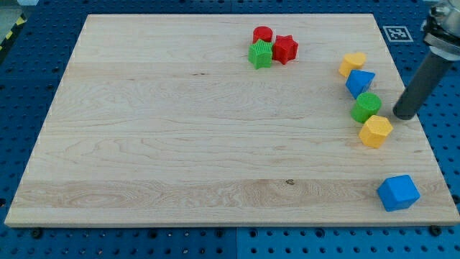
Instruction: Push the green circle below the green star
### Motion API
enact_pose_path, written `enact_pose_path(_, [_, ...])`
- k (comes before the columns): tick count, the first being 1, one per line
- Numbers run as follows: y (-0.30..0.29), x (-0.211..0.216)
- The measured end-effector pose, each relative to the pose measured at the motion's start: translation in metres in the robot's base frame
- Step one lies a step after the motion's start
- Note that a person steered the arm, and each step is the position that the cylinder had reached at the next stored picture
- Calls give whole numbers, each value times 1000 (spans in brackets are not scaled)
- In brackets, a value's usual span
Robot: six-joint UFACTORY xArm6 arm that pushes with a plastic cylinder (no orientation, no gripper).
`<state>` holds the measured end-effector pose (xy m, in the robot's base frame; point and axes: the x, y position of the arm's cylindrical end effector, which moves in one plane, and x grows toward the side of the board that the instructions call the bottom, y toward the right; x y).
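Blue cube (397, 193) lower right; green circle (366, 107) just left of my tip (404, 115), apart; green star (260, 54) top centre; no gripper, bare rod.

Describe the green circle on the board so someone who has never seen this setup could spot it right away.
Start at the wooden board and go to its right edge, where four blocks run in a line from top to bottom. The green circle is third down, under the blue triangle and above the yellow hexagon, with my tip just to its right. It is the only green, round block there.
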<state>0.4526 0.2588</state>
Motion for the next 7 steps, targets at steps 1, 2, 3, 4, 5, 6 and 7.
enact_pose_path(1, [-50,0])
enact_pose_path(2, [-99,0])
enact_pose_path(3, [-147,-4])
enact_pose_path(4, [-178,-31])
enact_pose_path(5, [-180,-60])
enact_pose_path(6, [-180,-84])
enact_pose_path(7, [-181,-107])
